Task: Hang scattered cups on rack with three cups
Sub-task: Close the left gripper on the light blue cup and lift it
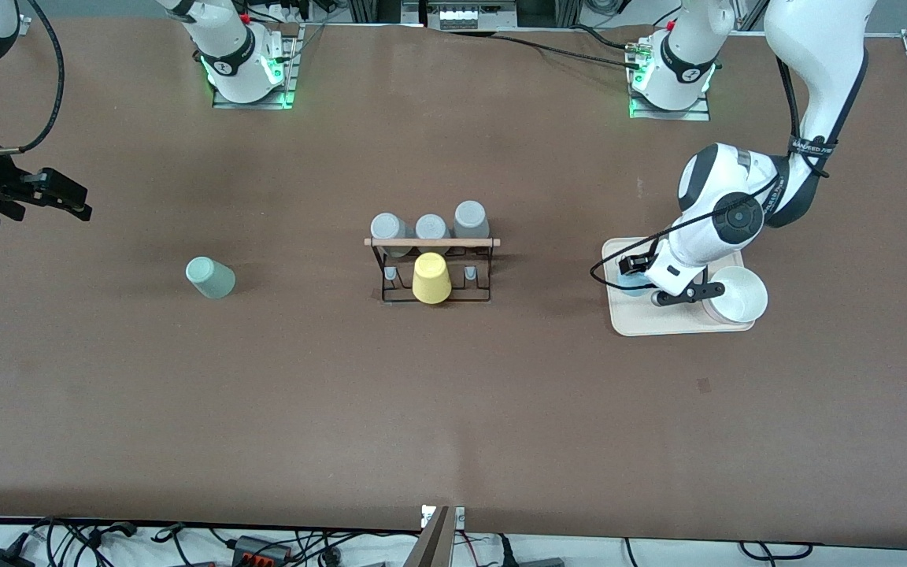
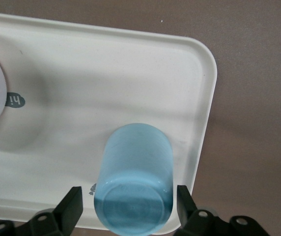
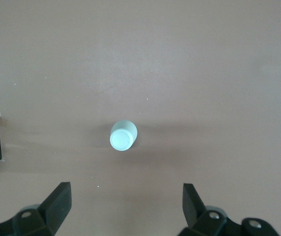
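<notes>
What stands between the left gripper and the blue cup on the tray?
Nothing visible. The left gripper is down over the cream tray, with its fingers on either side of the blue cup. A small gap shows at each side.

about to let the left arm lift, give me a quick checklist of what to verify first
1. Light blue cup sits between the left gripper fingers: ok.
2. Fingers pressed on the cup: cannot tell; small gaps still show on both sides in the left wrist view.
3. Cup stands on the cream tray, base up, apart from the white bowl: ok.
4. Free peg on the rack: ok; pegs show either side of the yellow cup.
5. Right gripper out of the way: ok; open, high over the mint green cup near the right arm's end.
</notes>
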